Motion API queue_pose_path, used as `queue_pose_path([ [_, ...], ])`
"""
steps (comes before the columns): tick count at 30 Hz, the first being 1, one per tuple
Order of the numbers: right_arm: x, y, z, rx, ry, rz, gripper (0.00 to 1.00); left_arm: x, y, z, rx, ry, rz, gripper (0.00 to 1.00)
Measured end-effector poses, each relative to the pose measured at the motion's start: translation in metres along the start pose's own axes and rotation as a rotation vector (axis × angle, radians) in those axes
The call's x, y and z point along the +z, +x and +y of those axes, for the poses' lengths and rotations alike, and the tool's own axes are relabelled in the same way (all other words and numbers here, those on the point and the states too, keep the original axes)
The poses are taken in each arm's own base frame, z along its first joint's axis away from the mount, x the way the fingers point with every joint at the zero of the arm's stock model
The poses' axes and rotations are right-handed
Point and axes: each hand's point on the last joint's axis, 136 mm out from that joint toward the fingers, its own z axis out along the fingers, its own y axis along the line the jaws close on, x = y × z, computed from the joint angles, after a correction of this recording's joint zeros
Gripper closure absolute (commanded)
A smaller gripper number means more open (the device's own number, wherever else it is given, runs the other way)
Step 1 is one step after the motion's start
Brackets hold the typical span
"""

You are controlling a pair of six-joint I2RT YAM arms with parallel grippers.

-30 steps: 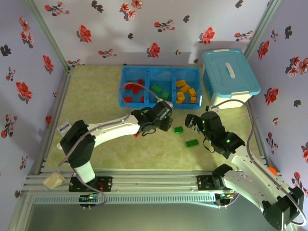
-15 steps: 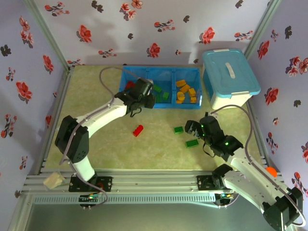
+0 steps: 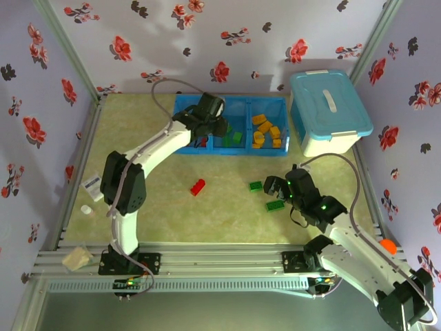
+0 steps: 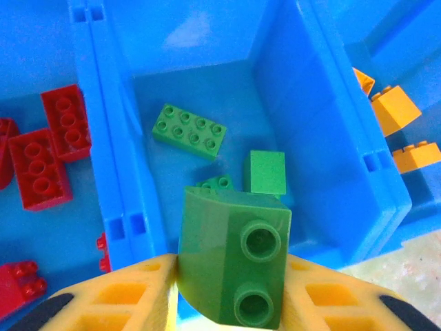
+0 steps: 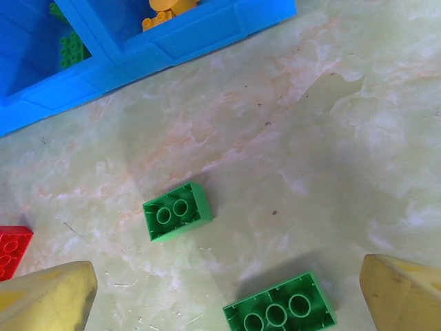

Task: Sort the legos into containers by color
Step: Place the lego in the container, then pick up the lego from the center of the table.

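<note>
My left gripper (image 3: 211, 118) hangs over the middle compartment of the blue tray (image 3: 229, 151), shut on a green lego (image 4: 234, 265) with two studs. Below it lie more green legos (image 4: 189, 131). Red legos (image 4: 52, 148) fill the left compartment and orange ones (image 4: 393, 110) the right. My right gripper (image 3: 277, 187) stands open above the table, with a small green lego (image 5: 177, 210) and a longer green lego (image 5: 280, 314) lying upside down under it. A red lego (image 3: 198, 186) lies loose on the table to their left.
A taller light-blue lidded tub (image 3: 329, 110) with a white handle stands right of the tray. Flowered walls close the back and sides. A white label (image 3: 91, 183) lies by the left edge, and a metal rail runs along the front.
My left arm has swung from mid-table up to the tray, carrying the green lego over the middle compartment. The right gripper has shifted slightly nearer the two green legos, still open.
</note>
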Motion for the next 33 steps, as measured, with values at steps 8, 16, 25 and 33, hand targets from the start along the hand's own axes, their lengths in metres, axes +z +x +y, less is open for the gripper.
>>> queue_pose_path([
  [8, -0.004, 0.0, 0.0, 0.004, -0.008, -0.005, 0.01, 0.011, -0.012, -0.001, 0.018, 0.002, 0.038, 0.44],
  [16, -0.001, 0.003, -0.001, 0.002, -0.002, 0.012, 0.01, -0.008, -0.018, -0.002, 0.018, 0.019, 0.019, 0.41],
  [25, 0.017, 0.02, -0.004, -0.016, 0.039, 0.109, 0.01, -0.078, -0.031, -0.004, 0.01, 0.072, -0.104, 0.41],
  [33, 0.033, 0.03, -0.001, -0.056, 0.086, 0.195, 0.06, -0.117, -0.01, 0.003, 0.007, 0.105, -0.169, 0.41],
])
